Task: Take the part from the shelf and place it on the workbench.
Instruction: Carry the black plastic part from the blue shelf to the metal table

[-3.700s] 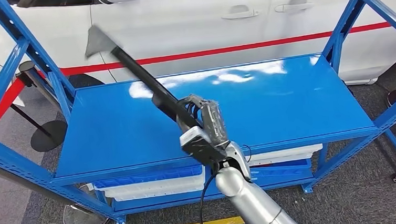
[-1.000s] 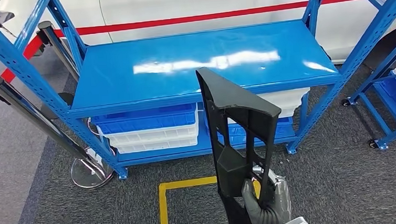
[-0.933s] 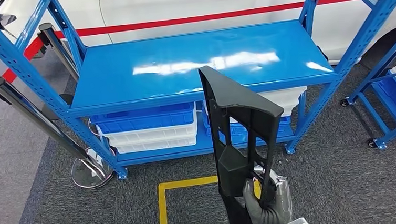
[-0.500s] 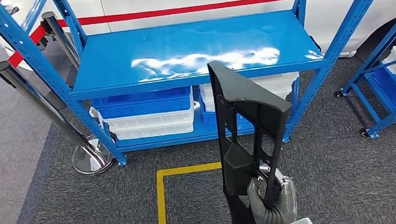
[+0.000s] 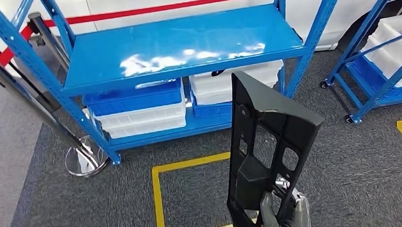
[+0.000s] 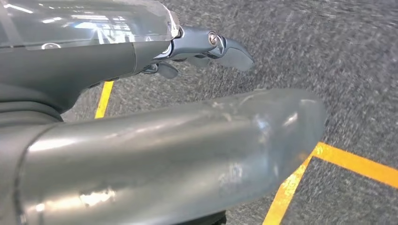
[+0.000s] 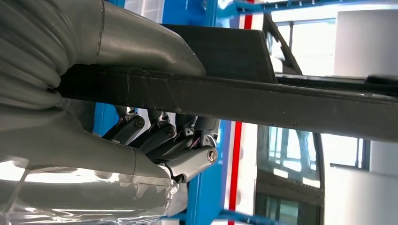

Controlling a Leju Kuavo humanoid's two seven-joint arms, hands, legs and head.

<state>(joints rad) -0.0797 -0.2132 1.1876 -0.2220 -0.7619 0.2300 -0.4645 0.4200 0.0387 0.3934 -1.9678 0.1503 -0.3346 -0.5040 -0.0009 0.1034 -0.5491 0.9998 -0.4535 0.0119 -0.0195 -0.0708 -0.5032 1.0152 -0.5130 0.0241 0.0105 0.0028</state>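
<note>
The head view looks down past the right hand (image 5: 286, 219) to the shelf (image 5: 178, 45) beyond; the right wrist view sits close behind that hand, the left wrist view faces carpet (image 6: 328, 56).

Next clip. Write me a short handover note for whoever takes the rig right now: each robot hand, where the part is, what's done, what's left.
Right robot hand: grips the black part near its lower end, holding it upright over the grey carpet.
Left robot hand: holds nothing, fingers apart, above the carpet and yellow floor lines.
Part: off the blue shelf, which is bare on top; white and blue bins sit on the tier below.
Done: part taken from the shelf.
Left: carry it to the workbench and set it down.
</note>
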